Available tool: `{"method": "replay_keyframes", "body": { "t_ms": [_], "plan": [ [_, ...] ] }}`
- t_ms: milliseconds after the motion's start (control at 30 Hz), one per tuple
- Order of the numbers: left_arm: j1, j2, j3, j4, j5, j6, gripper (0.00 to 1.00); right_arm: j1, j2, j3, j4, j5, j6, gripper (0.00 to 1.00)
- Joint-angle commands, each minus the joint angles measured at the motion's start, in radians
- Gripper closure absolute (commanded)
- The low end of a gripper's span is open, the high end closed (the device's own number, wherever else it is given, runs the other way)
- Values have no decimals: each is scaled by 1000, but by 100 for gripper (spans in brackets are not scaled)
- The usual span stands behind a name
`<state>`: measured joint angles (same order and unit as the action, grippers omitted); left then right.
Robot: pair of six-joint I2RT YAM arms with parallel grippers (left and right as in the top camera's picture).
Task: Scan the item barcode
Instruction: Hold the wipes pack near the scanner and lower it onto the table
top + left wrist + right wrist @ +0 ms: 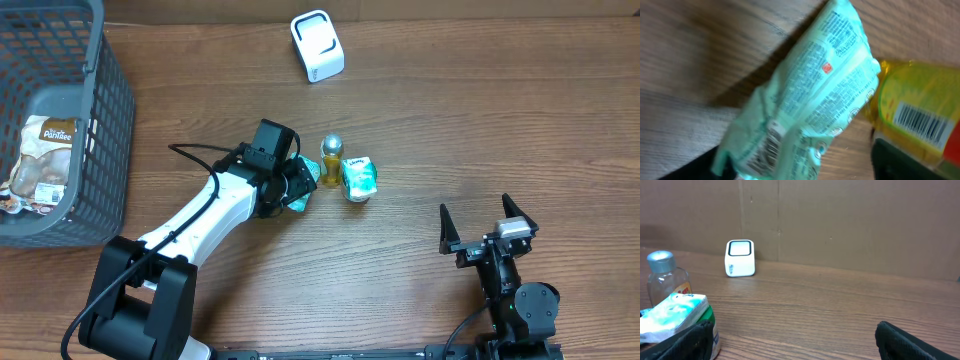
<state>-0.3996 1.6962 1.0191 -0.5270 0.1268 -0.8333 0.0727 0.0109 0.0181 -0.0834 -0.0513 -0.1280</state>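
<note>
Mint-green packet [805, 100] is lying between the left gripper's [298, 186] spread jaws, yellow bottle [920, 107] just beside them, while the right gripper's [478, 222] jaws are standing wide apart.

A pale green packet [805, 100] covered in fine print lies diagonally on the wooden bench [700, 50], its barcode [765, 147] near the lower end and a small red mark [827, 67] higher up. Just beside it at right is a blurred yellow bottle [920, 90] with a white barcode label [920, 122]. Dark fingers [905, 162] show along the bottom edge.
</note>
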Motion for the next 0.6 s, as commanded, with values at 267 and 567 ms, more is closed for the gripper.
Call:
{"method": "replay_keyframes", "body": {
  "t_ms": [267, 567],
  "plan": [
    [-5, -16, 17, -27, 76, 474, 24, -3, -8, -10, 2, 5, -1, 0],
    [8, -16, 132, -229, 65, 550, 33, -3, -8, -10, 2, 5, -1, 0]
  ]
}}
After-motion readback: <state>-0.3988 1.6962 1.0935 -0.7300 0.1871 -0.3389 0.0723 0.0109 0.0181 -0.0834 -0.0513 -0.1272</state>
